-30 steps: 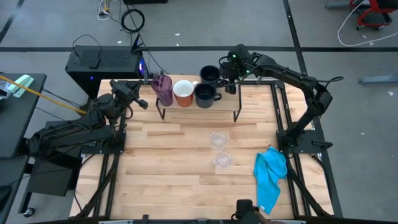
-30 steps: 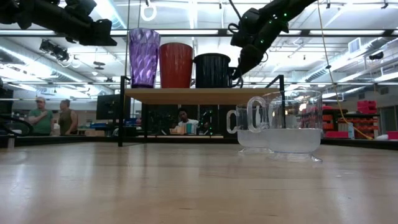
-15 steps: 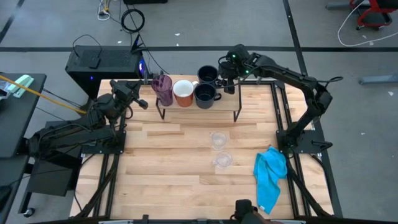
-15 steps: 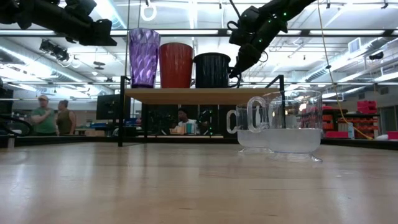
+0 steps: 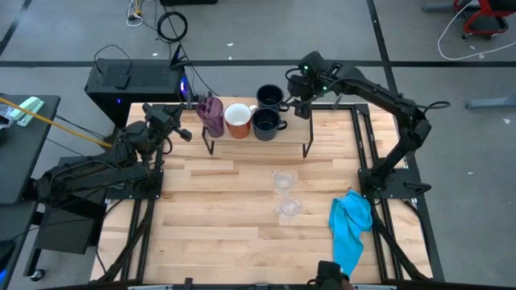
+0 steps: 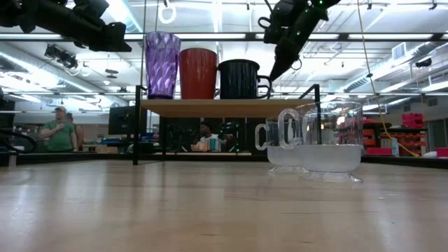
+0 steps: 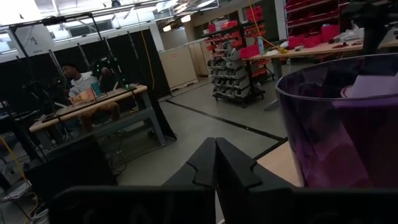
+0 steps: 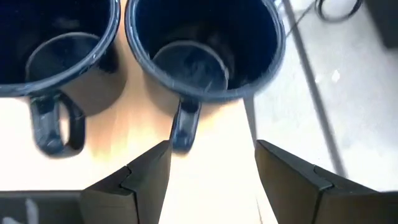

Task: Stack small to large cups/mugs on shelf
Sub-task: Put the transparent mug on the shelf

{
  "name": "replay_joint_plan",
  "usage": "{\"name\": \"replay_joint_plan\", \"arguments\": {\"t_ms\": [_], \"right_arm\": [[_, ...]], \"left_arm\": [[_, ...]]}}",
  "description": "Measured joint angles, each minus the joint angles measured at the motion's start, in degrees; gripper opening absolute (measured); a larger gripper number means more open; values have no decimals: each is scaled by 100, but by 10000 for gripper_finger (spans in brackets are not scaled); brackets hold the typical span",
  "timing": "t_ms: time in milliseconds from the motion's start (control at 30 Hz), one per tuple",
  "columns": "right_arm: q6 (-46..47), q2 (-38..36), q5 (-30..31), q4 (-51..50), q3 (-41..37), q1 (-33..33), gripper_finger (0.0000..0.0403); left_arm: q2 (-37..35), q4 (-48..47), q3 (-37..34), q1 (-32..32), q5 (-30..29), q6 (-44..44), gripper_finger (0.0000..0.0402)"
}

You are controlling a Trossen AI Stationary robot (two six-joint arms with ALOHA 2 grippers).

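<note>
So the shelf (image 5: 294, 137) sits along the bench's (image 5: 226, 234) far edge and already carries four vessels: one purple tumbler (image 5: 213, 115) at its left end, one white-and-orange mug (image 5: 238, 120) just beside it, then two dark mugs, one (image 5: 265, 122) near the shelf's front edge and one (image 5: 271, 97) at its back edge. My guess is the tumbler is light plastic with slick walls, so best pinched at the rim; the mugs look stiff and a bit heavier, and the handle or rim seems the obvious place to grab. Two small clear glasses (image 5: 283, 182) (image 5: 289, 208) stand out near the middle of the bench, one closer to the near edge. They look fragile and slippery, so I'd go gently on the rim or the little handle. The right end effector (image 5: 305, 103) hovers above the shelf beside the dark mugs with its jaws wide and nothing in them. The left end effector (image 5: 189, 134) waits off the shelf's left end, clamped together and empty.
</note>
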Motion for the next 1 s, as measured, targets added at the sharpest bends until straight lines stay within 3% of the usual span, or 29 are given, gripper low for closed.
{"name": "replay_joint_plan", "arguments": {"t_ms": [167,333,733,1000], "right_arm": [[643,-7,-27,-1173,388,145,240],[1275,-26,-82,-1818,377,727,240],[2704,-24,271,-1325,-315,2863,240],[3328,-22,444,-450,-1056,3410,240]], "left_arm": [[1,2,0,1,0,11,17],[0,57,0,0,1,67,22],[1,48,0,-1,0,0,17],[1,-147,0,-1,2,-286,21]]}}
